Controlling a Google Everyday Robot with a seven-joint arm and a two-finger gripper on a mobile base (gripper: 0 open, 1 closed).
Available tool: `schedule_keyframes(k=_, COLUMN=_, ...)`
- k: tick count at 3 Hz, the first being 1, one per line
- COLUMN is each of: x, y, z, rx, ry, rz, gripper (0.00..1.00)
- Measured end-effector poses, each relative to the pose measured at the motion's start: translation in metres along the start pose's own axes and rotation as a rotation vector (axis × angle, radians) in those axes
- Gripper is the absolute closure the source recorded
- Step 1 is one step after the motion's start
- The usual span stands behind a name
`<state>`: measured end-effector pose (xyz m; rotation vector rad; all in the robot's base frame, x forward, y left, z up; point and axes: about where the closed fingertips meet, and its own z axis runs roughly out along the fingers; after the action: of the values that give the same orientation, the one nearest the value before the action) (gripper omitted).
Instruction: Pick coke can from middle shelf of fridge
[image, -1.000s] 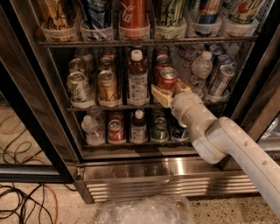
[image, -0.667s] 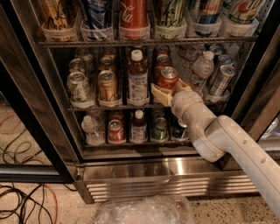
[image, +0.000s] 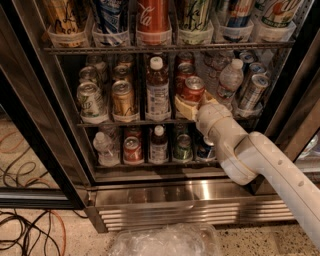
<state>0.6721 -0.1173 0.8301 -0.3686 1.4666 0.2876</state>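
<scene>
The fridge (image: 165, 197) stands open in front of me, with wire racks of cans and bottles. The coke can (image: 192, 89), short and red with a silver top, sits at the front of the middle shelf (image: 135, 121), right of centre, and leans slightly. My gripper (image: 192, 106) reaches in from the lower right on a white arm. Its tan fingers (image: 181, 106) clasp the can's lower half on both sides. The can's base is hidden behind them.
A gold-tan can (image: 123, 99), a pale green can (image: 89, 100) and a brown bottle (image: 158, 90) stand left of the coke can, and a water bottle (image: 230, 80) stands right. A tall red Coca-Cola can (image: 153, 17) is on the rack above. Cables (image: 30, 230) and clear plastic (image: 165, 240) lie on the floor.
Very little: the gripper stays at the coke can, and the can looks slightly more tilted than before.
</scene>
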Motion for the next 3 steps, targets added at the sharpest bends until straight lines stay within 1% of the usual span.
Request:
schedule_keyframes(k=1, x=-0.001, y=0.002, z=0.000, rx=-0.006, ry=0.002, rz=-0.003, gripper=1.00)
schedule_keyframes(k=2, x=-0.007, y=0.005, z=0.000, rx=-0.017, ry=-0.006, rz=-0.005, gripper=1.00)
schedule_keyframes(k=3, x=-0.019, y=0.008, z=0.000, rx=-0.028, ry=-0.033, rz=-0.008, gripper=1.00)
